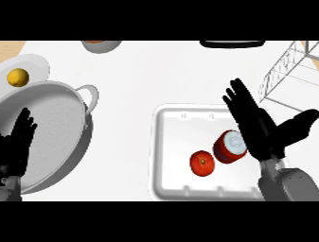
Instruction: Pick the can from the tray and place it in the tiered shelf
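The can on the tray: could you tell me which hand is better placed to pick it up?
The right hand. It hovers open right beside the can on the white tray, near the tiered shelf. The left hand rests over the pan.

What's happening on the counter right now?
The right hand hangs open over the white tray, right beside the red can, which stands upright next to a tomato. The can is not yet gripped. The wire shelf stands at upper right. The left hand rests open over the large pan.
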{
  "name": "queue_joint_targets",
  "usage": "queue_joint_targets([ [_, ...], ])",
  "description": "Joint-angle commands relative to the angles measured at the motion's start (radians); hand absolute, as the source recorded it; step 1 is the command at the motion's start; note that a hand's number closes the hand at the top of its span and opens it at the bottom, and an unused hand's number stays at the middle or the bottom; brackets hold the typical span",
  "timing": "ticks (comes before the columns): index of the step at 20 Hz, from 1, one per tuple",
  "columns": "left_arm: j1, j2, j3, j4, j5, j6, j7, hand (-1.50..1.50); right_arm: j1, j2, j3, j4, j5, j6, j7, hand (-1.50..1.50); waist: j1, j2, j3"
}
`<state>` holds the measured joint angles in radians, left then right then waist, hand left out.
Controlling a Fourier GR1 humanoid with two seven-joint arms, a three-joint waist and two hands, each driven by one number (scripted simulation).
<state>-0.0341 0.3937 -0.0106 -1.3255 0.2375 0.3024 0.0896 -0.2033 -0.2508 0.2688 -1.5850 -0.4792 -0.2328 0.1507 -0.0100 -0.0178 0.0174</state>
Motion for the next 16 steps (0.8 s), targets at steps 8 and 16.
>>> queue_joint_targets([
  [8,0.029,-0.042,-0.069,-0.018,0.080,-0.131,0.106,0.00,0.100,-0.516,-0.211,0.171,0.332,0.082,-0.114,1.50,-0.031,0.035,-0.022],
  [16,0.000,-0.073,-0.096,-0.019,0.065,-0.154,0.148,0.00,0.169,-0.504,-0.310,0.401,0.197,0.449,-0.531,-1.50,0.004,0.019,-0.016],
])
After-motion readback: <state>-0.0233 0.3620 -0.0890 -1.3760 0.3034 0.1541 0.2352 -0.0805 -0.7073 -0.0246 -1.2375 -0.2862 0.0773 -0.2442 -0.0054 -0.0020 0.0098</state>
